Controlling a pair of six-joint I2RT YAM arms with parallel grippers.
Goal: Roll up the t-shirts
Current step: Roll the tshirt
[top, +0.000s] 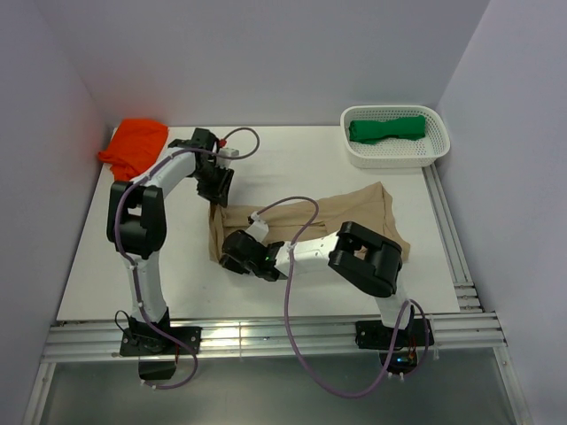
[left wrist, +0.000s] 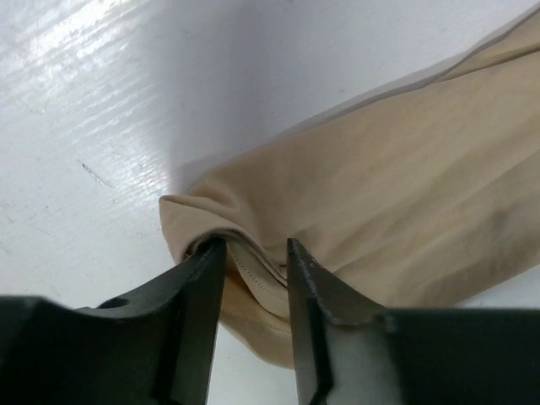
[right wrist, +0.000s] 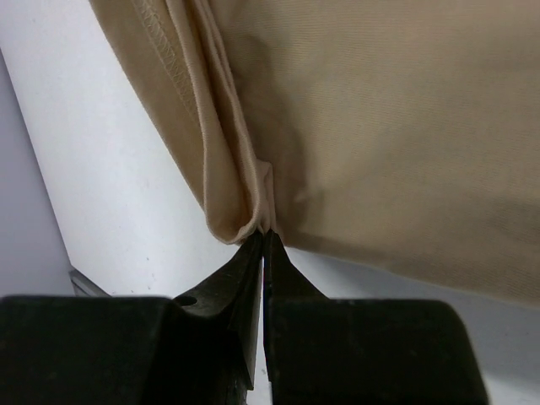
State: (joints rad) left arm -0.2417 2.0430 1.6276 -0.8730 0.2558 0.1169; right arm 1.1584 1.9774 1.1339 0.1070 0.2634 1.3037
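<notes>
Blocking corner of tan t-shirt [top: 363, 211]: R pincer [right wrist: 265, 238], clamped.

From above, we lose part of the tan t-shirt [top: 376, 208] under the right arm [top: 365, 258]; both wrist views cut it off at three o'clock.

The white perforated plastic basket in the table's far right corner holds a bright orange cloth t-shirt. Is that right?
No. The white perforated plastic basket holds a deep green cloth t-shirt, as the top external view shows; the bright orange cloth t-shirt lies at the far left of the table.
</notes>
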